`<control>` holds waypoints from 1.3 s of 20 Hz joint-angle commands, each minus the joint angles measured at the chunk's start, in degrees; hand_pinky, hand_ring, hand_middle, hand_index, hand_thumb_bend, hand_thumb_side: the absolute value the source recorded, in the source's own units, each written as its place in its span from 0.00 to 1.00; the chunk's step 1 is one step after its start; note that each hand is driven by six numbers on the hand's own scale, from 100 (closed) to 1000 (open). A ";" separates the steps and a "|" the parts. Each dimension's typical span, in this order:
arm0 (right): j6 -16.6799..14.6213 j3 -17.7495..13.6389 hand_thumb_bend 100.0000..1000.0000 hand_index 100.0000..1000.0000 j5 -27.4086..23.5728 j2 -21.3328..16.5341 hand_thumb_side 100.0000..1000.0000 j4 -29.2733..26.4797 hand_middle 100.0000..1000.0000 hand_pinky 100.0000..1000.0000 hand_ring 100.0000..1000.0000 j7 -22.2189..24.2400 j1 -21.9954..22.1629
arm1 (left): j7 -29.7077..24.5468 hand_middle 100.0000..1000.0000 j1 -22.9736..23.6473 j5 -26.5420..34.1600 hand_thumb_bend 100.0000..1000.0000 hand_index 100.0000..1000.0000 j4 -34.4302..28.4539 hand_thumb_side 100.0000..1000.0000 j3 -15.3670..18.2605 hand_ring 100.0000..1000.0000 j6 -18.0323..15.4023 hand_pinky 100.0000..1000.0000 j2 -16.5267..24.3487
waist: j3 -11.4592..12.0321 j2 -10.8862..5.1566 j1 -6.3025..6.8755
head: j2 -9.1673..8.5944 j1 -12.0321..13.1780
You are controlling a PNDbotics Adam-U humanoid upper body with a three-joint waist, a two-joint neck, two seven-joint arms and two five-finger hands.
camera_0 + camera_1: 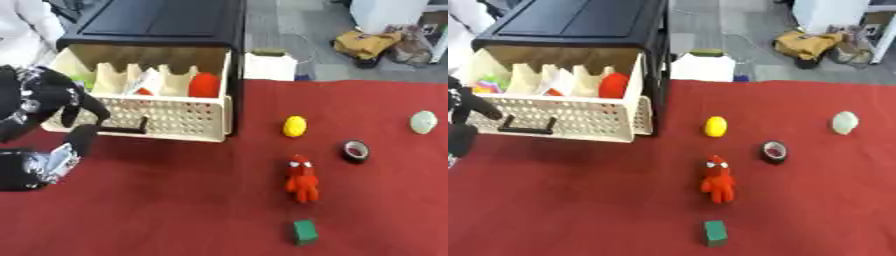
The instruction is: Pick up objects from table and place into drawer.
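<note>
While the drawer stands pulled out, five things lie on the red cloth of the counter (157, 200), and the lines below sort them;

Drawer: cream perforated drawer (166, 117) pulled out of a black cabinet (157, 22); upright dividers inside; a red rounded thing (204, 85) sits in the right-hand compartment, other coloured items further left; black handle (127, 129) on the front wall

Left hand: left hand (52, 100) at the drawer's left front corner, fingers curled, one finger pointing down just beside the handle; I judge it holds nothing, though contact with the drawer cannot be told

Right hand: in neither view

Red figure: red plush figure (302, 179) lying mid-cloth, well apart from the drawer; looks soft and light; best taken round the body, not the limbs

Yellow thing: yellow egg-shaped thing (295, 126) nearest the drawer; smooth, likely to roll; take it across the middle

Tape roll: dark tape roll (355, 150) right of the figure; stiff; grip over the rim

Pale thing: pale rounded thing (423, 122) far right; material unclear

Green block: green block (304, 232) nearest the robot; rigid, flat sides suit a pinch
</note>
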 commanded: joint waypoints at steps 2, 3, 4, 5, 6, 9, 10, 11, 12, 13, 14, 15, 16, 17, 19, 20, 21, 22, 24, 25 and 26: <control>0.13 -0.33 0.02 0.74 0.43 -0.69 0.94 -0.82 0.49 0.60 0.68 -0.07 -0.33 | -5.57 0.34 -0.16 0.14 0.00 0.66 -0.69 1.00 -1.00 0.33 1.15 0.06 2.98 | -0.14 -0.98 0.13 | 0.43 0.53; 0.15 -0.33 0.02 0.74 0.29 -0.58 0.94 -0.82 0.49 0.60 0.68 -0.05 -0.42 | -7.11 0.36 -0.14 0.50 0.00 0.67 -0.69 1.00 -1.39 0.35 1.23 0.08 3.07 | -0.19 -0.97 0.15 | 0.49 0.56; 0.17 -0.35 0.01 0.74 0.14 -0.47 0.94 -0.82 0.49 0.60 0.68 -0.03 -0.49 | -8.59 0.38 -0.17 0.93 0.00 0.68 -0.69 1.00 -1.70 0.39 1.29 0.10 3.11 | -0.26 -0.96 0.18 | 0.57 0.57; 0.17 -0.40 0.01 0.74 0.00 -0.37 0.93 -0.82 0.49 0.60 0.68 -0.03 -0.54 | -10.12 0.39 -0.24 1.37 0.00 0.69 -0.69 1.00 -2.00 0.40 1.31 0.10 3.13 | -0.36 -0.96 0.21 | 0.65 0.55; 0.16 -0.46 0.01 0.73 -0.10 -0.30 0.93 -0.82 0.49 0.60 0.68 -0.02 -0.55 | -11.44 0.39 -0.37 1.78 0.00 0.69 -0.69 1.00 -2.15 0.40 1.35 0.10 3.13 | -0.43 -0.96 0.24 | 0.71 0.53; 0.15 -0.62 0.01 0.73 -0.25 0.06 0.93 -0.82 0.49 0.60 0.68 -0.02 -0.58 | -15.85 0.39 -0.69 2.84 0.00 0.72 -0.69 1.00 -2.94 0.36 1.89 0.08 2.98 | -0.72 -0.94 0.23 | 0.75 0.57; 0.14 -0.65 0.01 0.73 -0.25 0.21 0.92 -0.82 0.49 0.60 0.68 0.01 -0.54 | -17.03 0.40 -0.88 3.04 0.00 0.73 -0.69 1.00 -3.12 0.36 2.12 0.08 2.92 | -0.78 -0.92 0.20 | 0.75 0.55; 0.13 -0.69 0.01 0.73 -0.22 0.39 0.92 -0.82 0.49 0.60 0.68 0.03 -0.46 | -18.02 0.40 -0.96 3.19 0.00 0.73 -0.69 1.00 -3.39 0.36 2.37 0.07 2.88 | -0.84 -0.89 0.17 | 0.76 0.55; 0.13 -0.72 0.01 0.73 -0.20 0.57 0.92 -0.82 0.49 0.60 0.68 0.03 -0.36 | -18.84 0.40 -1.01 3.25 0.00 0.73 -0.69 1.00 -3.63 0.36 2.63 0.07 2.86 | -0.90 -0.86 0.15 | 0.80 0.54; 0.15 -0.76 0.01 0.73 -0.19 0.78 0.91 -0.82 0.49 0.60 0.68 0.00 -0.24 | -19.55 0.40 -1.03 3.22 0.00 0.74 -0.69 1.00 -3.87 0.36 2.88 0.07 2.84 | -0.94 -0.83 0.14 | 0.83 0.52; 0.21 -0.80 0.01 0.73 -0.20 1.00 0.90 -0.82 0.49 0.60 0.68 -0.03 -0.15 | -20.14 0.41 -1.05 3.15 0.00 0.75 -0.69 1.00 -4.12 0.36 3.14 0.08 2.78 | -0.99 -0.80 0.12 | 0.86 0.49; 0.27 -0.84 0.01 0.73 -0.24 1.26 0.90 -0.82 0.49 0.60 0.68 -0.05 -0.09 | -20.68 0.41 -1.06 3.14 0.00 0.75 -0.69 1.00 -4.40 0.37 3.41 0.08 2.68 | -1.04 -0.76 0.09 | 0.91 0.47; 0.32 -0.86 0.01 0.73 -0.30 1.48 0.89 -0.82 0.49 0.60 0.68 -0.05 -0.06 | -21.19 0.42 -1.09 3.19 0.00 0.77 -0.69 1.00 -4.66 0.37 3.70 0.08 2.55 | -1.08 -0.72 0.05 | 0.93 0.47; 0.36 -0.89 0.00 0.73 -0.40 1.71 0.89 -0.82 0.49 0.60 0.67 -0.05 -0.06 | -21.71 0.42 -1.09 3.29 0.00 0.79 -0.69 1.00 -4.92 0.37 4.06 0.08 2.42 | -1.15 -0.68 0.01 | 0.92 0.51; 0.36 -0.98 0.00 0.73 -0.62 2.05 0.88 -0.82 0.49 0.60 0.67 -0.03 -0.09 | -22.65 0.43 -1.10 3.43 0.00 0.80 -0.69 1.00 -5.28 0.37 4.90 0.08 2.21 | -1.23 -0.61 -0.06 | 0.84 0.63; 0.37 -1.02 0.00 0.73 -0.70 2.18 0.87 -0.82 0.49 0.60 0.67 0.00 -0.10 | -23.08 0.43 -1.09 3.45 0.00 0.81 -0.69 1.00 -5.46 0.37 5.34 0.08 2.12 | -1.28 -0.56 -0.08 | 0.78 0.72; 0.39 -1.04 0.01 0.73 -0.74 2.30 0.87 -0.82 0.49 0.60 0.67 0.07 -0.12 | -23.55 0.43 -1.08 3.45 0.00 0.82 -0.69 1.00 -5.67 0.37 5.76 0.08 2.02 | -1.33 -0.50 -0.11 | 0.68 0.86; 0.41 -1.05 0.01 0.73 -0.73 2.41 0.87 -0.82 0.49 0.60 0.67 0.16 -0.12 | -23.98 0.43 -1.11 3.41 0.00 0.82 -0.69 1.00 -5.85 0.37 6.14 0.08 1.92 | -1.38 -0.45 -0.13 | 0.60 0.99; 0.41 -1.07 0.01 0.73 -0.61 2.63 0.87 -0.82 0.48 0.60 0.67 0.32 -0.05 | -24.80 0.43 -1.19 3.30 0.00 0.82 -0.69 1.00 -6.15 0.37 6.88 0.08 1.72 | -1.50 -0.32 -0.17 | 0.42 1.23; 0.43 -1.10 0.01 0.73 -0.54 2.74 0.87 -0.82 0.48 0.60 0.67 0.34 -0.01 | -25.13 0.43 -1.20 3.24 0.00 0.81 -0.69 1.00 -6.22 0.37 7.23 0.08 1.65 | -1.55 -0.26 -0.19 | 0.34 1.31; 0.48 -1.13 0.01 0.73 -0.46 2.86 0.86 -0.82 0.48 0.60 0.67 0.33 0.04 | -25.45 0.43 -1.17 3.16 0.00 0.81 -0.69 1.00 -6.28 0.38 7.64 0.08 1.61 | -1.61 -0.19 -0.20 | 0.25 1.38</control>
